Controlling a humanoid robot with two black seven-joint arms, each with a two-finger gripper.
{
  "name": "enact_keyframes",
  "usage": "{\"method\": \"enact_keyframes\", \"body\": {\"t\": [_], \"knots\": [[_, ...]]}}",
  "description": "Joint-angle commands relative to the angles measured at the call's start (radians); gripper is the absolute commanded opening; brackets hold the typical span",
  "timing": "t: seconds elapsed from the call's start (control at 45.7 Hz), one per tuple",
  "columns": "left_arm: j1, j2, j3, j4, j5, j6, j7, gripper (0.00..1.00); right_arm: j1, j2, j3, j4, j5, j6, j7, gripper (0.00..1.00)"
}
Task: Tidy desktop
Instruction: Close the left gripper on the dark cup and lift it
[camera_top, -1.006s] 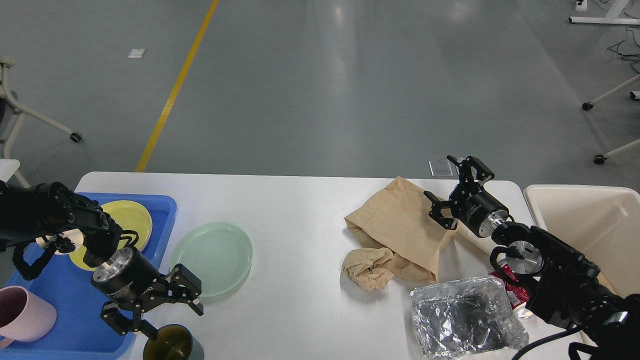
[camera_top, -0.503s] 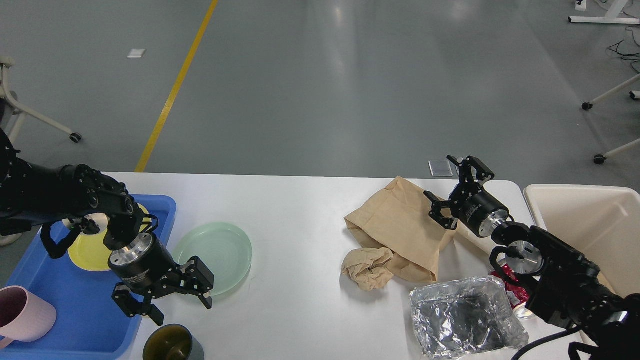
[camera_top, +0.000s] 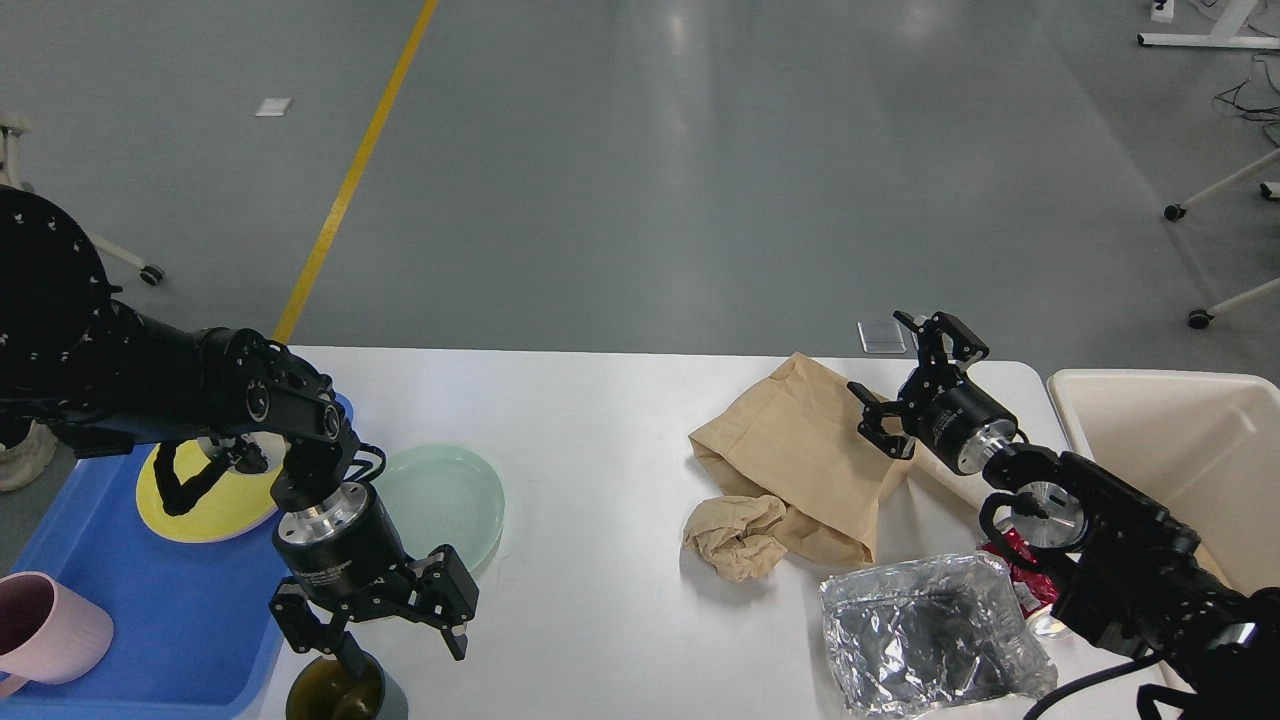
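The white desktop (camera_top: 600, 420) spans the view. My left gripper (camera_top: 405, 655) is open, its jaws spread just above a dark olive cup (camera_top: 340, 692) at the front edge, next to a pale green plate (camera_top: 445, 500). My right gripper (camera_top: 905, 375) is open and empty, at the far right edge of a tan paper bag (camera_top: 800, 450). A crumpled brown paper ball (camera_top: 735, 535) lies in front of the bag. A crumpled foil tray (camera_top: 925, 635) and a red wrapper (camera_top: 1025, 575) lie near my right arm.
A blue tray (camera_top: 160, 610) at the left holds a yellow plate (camera_top: 215, 495) and a pink mug (camera_top: 45, 625). A cream bin (camera_top: 1180, 450) stands beyond the table's right end. Wheeled frames stand on the grey floor.
My left arm has swung right and forward, from over the blue tray to over the olive cup, jaws still open. The right arm has not moved.
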Motion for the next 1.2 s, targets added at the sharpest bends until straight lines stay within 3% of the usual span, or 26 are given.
{"method": "enact_keyframes", "body": {"t": [0.0,0.263,0.853,1.006,1.182], "knots": [[-0.003,-0.023,0.014,-0.006,0.001,0.015,-0.001,0.96,0.000,0.000,0.000,0.000,-0.001,0.000,0.000,1.00],[0.030,-0.054,0.054,-0.005,0.012,0.116,0.002,0.96,0.000,0.000,0.000,0.000,-0.001,0.000,0.000,1.00],[0.077,-0.117,0.057,-0.001,0.035,0.154,0.002,0.96,0.001,0.000,0.000,0.000,0.000,0.000,0.000,1.00],[0.085,-0.120,0.057,0.002,0.044,0.176,0.037,0.96,0.000,0.000,0.000,0.000,0.000,0.000,0.000,1.00],[0.086,-0.120,0.057,0.002,0.045,0.177,0.043,0.96,0.001,0.000,0.000,0.000,0.000,0.000,0.000,1.00]]}}
